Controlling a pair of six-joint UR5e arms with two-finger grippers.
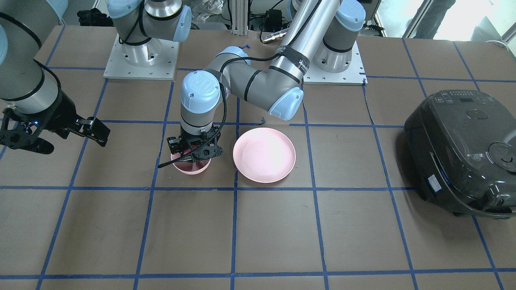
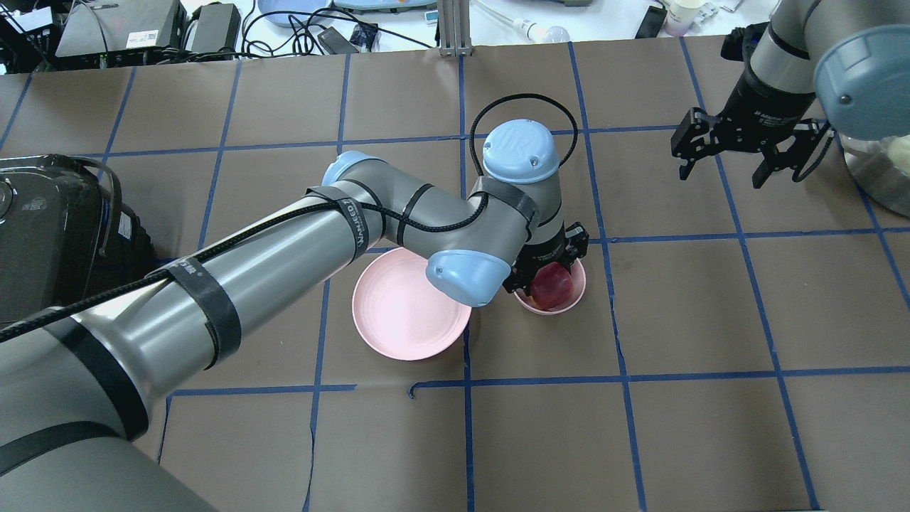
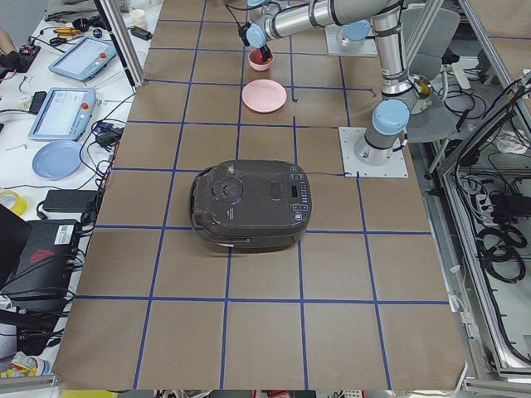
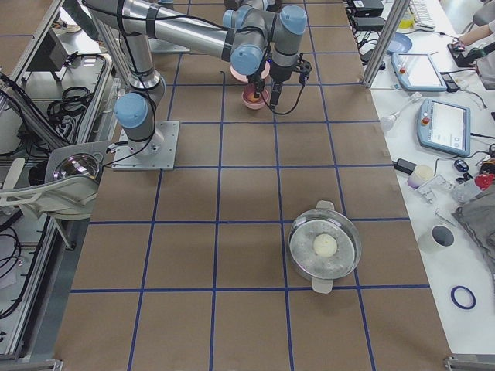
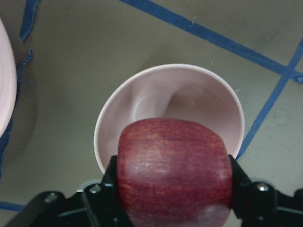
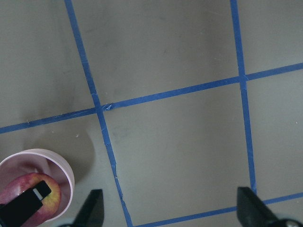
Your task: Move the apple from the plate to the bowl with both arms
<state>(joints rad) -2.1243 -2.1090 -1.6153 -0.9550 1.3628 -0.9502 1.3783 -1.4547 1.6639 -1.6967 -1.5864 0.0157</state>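
The bowl (image 2: 577, 288) shows in all six views. One camera looks forward and down on it from behind the robot. Another faces back from across the table (image 1: 274, 233), steeply down. Two distant cameras look along the table from either end, and the bowl is small and far off in both. The left wrist camera hangs very near, straight above the bowl, with the apple (image 5: 174, 165) filling its lower half. The right wrist camera looks down at the table just beside the bowl.
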